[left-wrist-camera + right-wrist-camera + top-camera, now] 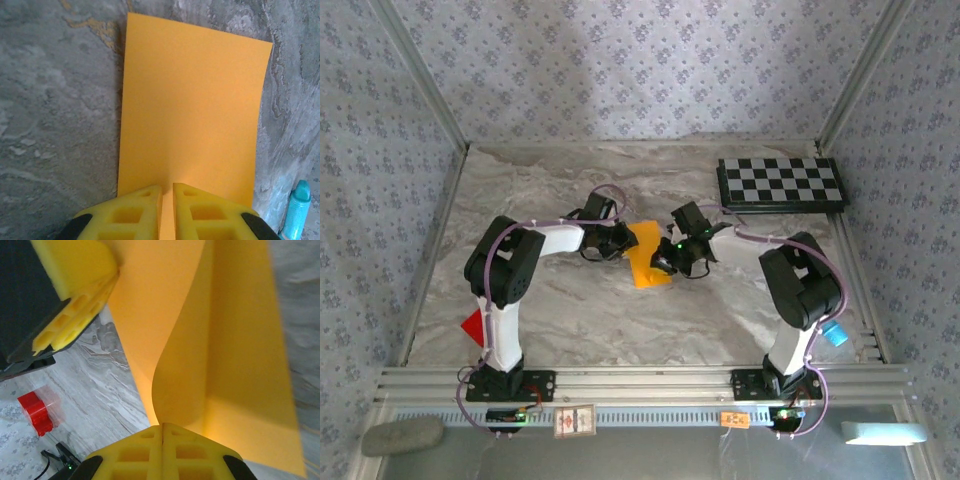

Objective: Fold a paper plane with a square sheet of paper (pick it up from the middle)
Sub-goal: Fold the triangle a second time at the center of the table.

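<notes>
The square sheet of paper (645, 257) is plain orange-yellow and hangs between my two grippers near the middle of the table. My left gripper (623, 241) is at its left side. In the left wrist view the jaws (168, 192) stand a thin slit apart, with the sheet (192, 100) running out from them and orange showing in the slit. My right gripper (666, 262) is shut on the sheet's right side. In the right wrist view the paper (225, 350) curls up out of the closed gripper (162, 429), and the left gripper's yellow fingers (85, 270) meet its far edge.
A black-and-white checkerboard (780, 183) lies at the back right. A small red triangular piece (473, 326) sits by the left arm's base. A blue-capped object (834, 333) (297, 207) is beside the right arm. A red block (36, 412) lies on the marble.
</notes>
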### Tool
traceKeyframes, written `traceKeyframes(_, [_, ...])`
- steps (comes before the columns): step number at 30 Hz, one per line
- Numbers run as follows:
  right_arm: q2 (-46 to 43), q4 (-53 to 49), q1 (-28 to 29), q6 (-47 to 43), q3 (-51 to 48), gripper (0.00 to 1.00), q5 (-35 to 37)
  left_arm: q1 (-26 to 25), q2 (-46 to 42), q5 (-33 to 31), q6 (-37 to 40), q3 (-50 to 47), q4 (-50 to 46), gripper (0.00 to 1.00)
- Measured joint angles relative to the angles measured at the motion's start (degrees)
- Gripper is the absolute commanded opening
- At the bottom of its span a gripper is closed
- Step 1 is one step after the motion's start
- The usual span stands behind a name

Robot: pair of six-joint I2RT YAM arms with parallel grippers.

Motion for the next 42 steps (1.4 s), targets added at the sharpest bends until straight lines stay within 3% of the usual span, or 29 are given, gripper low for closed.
traceKeyframes(14, [3.58, 11.23, 1.51, 4.22, 0.24, 0.0, 1.73, 0.0, 0.13, 0.0, 0.04, 0.0, 0.0, 0.12])
traceKeyframes(42, [6.03, 13.88, 2.14, 6.54, 0.35, 0.0, 5.77, -0.02, 0.22, 0.04, 0.24, 0.0, 0.11, 0.12])
